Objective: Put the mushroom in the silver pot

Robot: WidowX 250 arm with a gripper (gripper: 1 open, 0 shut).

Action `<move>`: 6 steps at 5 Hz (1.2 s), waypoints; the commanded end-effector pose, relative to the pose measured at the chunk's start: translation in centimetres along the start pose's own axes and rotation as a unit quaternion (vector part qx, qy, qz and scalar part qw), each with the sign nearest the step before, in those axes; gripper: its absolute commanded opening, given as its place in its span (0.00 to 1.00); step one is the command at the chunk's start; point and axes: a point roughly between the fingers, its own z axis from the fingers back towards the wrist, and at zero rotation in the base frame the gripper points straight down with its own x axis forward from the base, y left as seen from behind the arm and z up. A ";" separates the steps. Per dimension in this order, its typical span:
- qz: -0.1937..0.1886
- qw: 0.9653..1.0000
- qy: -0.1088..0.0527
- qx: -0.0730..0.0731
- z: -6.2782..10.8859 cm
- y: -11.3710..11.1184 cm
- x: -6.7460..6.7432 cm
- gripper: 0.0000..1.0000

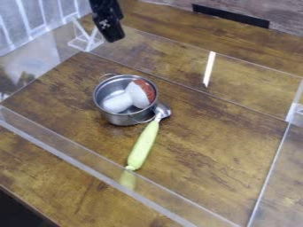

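The silver pot point(104, 88) stands on the wooden table, left of centre. The mushroom point(141, 91) lies on its side inside the pot, red-brown cap to the right and white stem to the lower left. My gripper point(110, 36) hangs dark at the top left, well above and behind the pot and apart from it. It points steeply down, its jaws look open, and nothing is between them.
A spoon with a long yellow-green handle lies just in front of the pot. Clear plastic walls point(211, 67) fence the table on all sides. A white rack point(35, 22) stands at the back left.
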 end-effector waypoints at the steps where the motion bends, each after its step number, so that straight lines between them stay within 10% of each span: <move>1: 0.005 0.999 -0.014 0.036 1.8 1.5 -0.2 1.00; 2: 0.014 0.999 -0.018 0.040 2.0 1.8 -0.3 0.00; 6: 0.074 0.995 -0.042 0.047 3.2 0.3 0.3 0.00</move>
